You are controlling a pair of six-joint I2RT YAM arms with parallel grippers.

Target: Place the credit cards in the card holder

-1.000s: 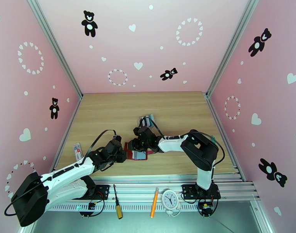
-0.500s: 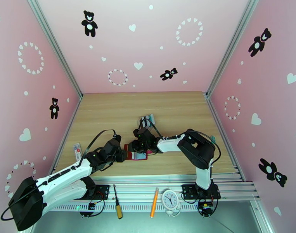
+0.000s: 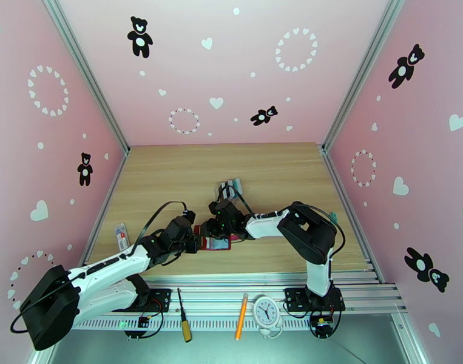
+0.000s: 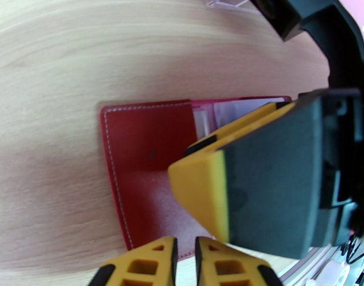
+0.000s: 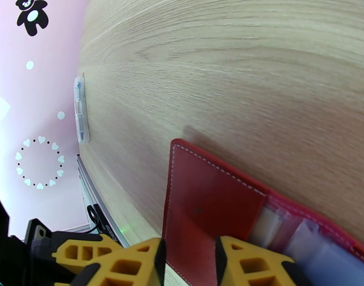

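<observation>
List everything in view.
table: one, light wood.
card holder: one, dark red, open, mid-table toward the front.
clear rack: one, transparent, just behind the card holder.
flat pack: one, white and red, table's left edge.
teal piece: one, teal, right of table, partly hidden.
screwdriver: one, yellow handle, front rail.
pen: one, orange, front rail.
clock: one, white, front rail.
left gripper: one, yellow fingers, at the card holder's left edge.
right gripper: one, yellow and black, over the card holder.

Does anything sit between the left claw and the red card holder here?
Nothing visible does. In the left wrist view, the left claw is right at the near edge of the open card holder, with no object between them. The right claw is over the holder's pocket side, away from that edge.
</observation>
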